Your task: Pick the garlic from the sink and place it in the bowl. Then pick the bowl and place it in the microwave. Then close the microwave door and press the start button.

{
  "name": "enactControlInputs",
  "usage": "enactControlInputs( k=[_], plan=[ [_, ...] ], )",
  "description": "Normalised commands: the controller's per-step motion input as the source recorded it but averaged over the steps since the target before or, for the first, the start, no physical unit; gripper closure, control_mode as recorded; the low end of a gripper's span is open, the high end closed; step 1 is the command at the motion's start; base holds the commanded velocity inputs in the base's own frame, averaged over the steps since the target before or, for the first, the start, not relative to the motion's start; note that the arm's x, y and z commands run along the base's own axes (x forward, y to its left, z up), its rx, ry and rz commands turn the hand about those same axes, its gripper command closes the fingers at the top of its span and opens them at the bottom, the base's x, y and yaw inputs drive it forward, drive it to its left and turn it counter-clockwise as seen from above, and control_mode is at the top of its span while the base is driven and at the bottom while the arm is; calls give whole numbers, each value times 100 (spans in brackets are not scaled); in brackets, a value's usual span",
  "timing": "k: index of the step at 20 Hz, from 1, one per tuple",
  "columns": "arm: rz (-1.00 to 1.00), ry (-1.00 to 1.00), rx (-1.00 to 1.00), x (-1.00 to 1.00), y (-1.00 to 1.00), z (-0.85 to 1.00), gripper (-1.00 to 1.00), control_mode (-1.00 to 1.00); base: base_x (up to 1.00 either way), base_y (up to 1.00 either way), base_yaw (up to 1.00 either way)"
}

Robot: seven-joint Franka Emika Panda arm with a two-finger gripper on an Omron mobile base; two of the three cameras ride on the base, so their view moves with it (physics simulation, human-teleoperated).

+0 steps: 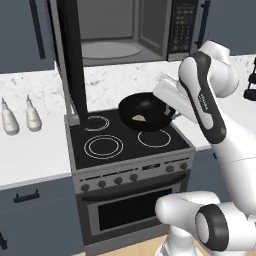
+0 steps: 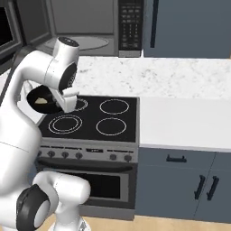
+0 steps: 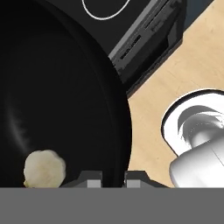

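The fingers (image 3: 108,178) are clenched on the rim of the bowl (image 1: 145,111), one tip on each side of the rim in the hand view, and the bowl hangs clear of the stove (image 1: 127,137), above its back right burner as the left base view shows it. In the right base view the bowl (image 2: 41,100) sits over the stove's back left corner, partly hidden behind the arm. The garlic (image 1: 138,118) lies inside the bowl on its floor, toward the side nearer the robot; in the hand view it (image 3: 44,169) is a pale lump just beside the fingers.

The microwave (image 1: 125,35) is built in above the stove, and its pale inside and round turntable are in plain sight. The microwave door (image 1: 72,55) is swung out on its left hinge and stands edge-on over the stove's back left corner. The keypad (image 2: 130,25) runs down the microwave's right side.

Two small white bottles (image 1: 20,117) stand on the desk (image 1: 30,150) left of the stove, near the back wall. The desk (image 2: 185,122) also continues to the right of the stove, with grey cabinets (image 2: 180,27) above.
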Motion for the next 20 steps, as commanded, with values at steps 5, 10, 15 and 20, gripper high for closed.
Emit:
enactControlInputs(
  k=[5,10,15,20],
  plan=[
    [0,0,0,0,0,0,100,100,57,18,7],
    [0,0,0,0,0,0,100,100,46,27,9],
    [0,0,0,0,0,0,100,100,34,24,7],
    [0,-9,0,5,1,27,100,-100,23,10,3]
  ],
)
